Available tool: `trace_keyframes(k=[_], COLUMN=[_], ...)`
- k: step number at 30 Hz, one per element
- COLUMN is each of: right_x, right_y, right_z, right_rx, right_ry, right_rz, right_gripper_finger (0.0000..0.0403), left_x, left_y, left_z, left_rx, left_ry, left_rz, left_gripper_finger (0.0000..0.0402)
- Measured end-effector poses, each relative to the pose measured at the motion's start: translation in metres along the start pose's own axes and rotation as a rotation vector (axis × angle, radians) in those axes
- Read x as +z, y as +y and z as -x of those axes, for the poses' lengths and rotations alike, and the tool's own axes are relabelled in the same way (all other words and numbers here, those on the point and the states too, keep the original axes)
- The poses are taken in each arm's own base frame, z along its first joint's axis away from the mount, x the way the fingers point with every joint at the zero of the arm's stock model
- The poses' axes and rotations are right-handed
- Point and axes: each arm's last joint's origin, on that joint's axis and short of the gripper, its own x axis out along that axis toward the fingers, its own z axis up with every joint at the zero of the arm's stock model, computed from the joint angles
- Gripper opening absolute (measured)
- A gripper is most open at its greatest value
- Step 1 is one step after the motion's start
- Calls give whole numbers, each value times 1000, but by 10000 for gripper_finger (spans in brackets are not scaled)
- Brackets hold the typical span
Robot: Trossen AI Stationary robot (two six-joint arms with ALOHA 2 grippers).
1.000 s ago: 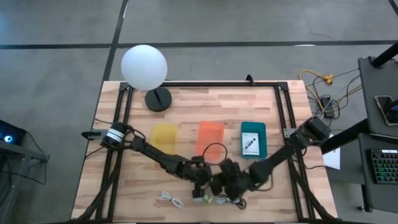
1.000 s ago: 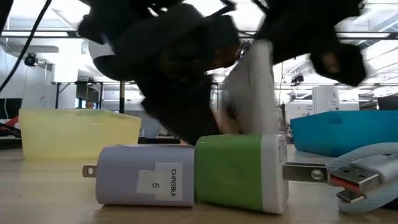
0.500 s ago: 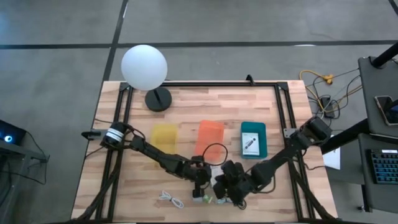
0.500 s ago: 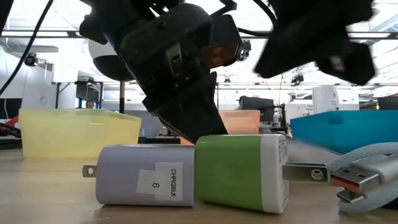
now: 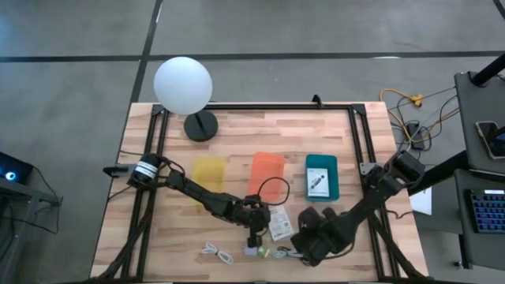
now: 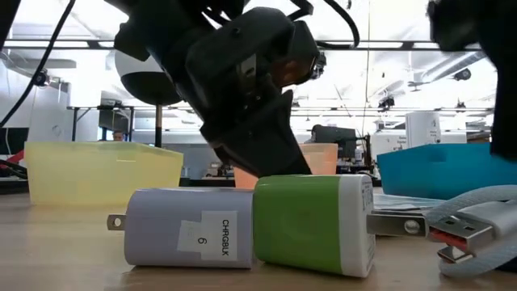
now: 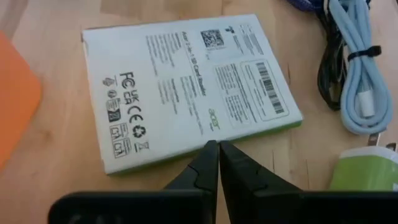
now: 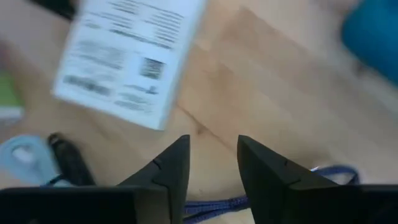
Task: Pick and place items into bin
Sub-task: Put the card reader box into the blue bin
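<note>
The white card [image 7: 189, 93], printed with small text and a barcode, lies flat between the grippers. Left gripper [image 7: 213, 152] is clenched empty; right gripper [image 8: 209, 152] is released. The teal bin [image 5: 321, 177] holds another card.

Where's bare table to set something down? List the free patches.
Free: the wood between the lamp base and the teal bin, and the near-left corner beside the white cable. Crowded: the near middle, where the card, chargers and both grippers sit.
</note>
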Motion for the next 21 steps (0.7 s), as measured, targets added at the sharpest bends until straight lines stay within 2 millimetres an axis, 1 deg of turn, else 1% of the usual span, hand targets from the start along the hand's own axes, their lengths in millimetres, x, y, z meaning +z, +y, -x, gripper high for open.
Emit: trace_keyframes(k=[2, 5, 9, 16, 21], right_x=[-3, -4, 3, 14, 16], right_y=[-2, 1, 2, 3, 3], right_z=[-8, -23, -37, -42, -42], right_rx=[23, 102, 111, 97, 92], right_ry=[32, 51, 33, 10, 5], right_rz=[-69, -149, -220, -193, -179], right_gripper_finger=[113, 99, 87, 84, 84], left_x=[3, 4, 2, -1, -4], left_y=[-1, 0, 2, 2, 3], left_z=[1, 0, -1, -1, 0], left_rx=[-6, -7, -25, -28, -23], left_ry=[-8, -12, 30, 55, 70], left_rz=[1, 4, 43, 69, 78], left_gripper_finger=[0, 0, 0, 0, 0])
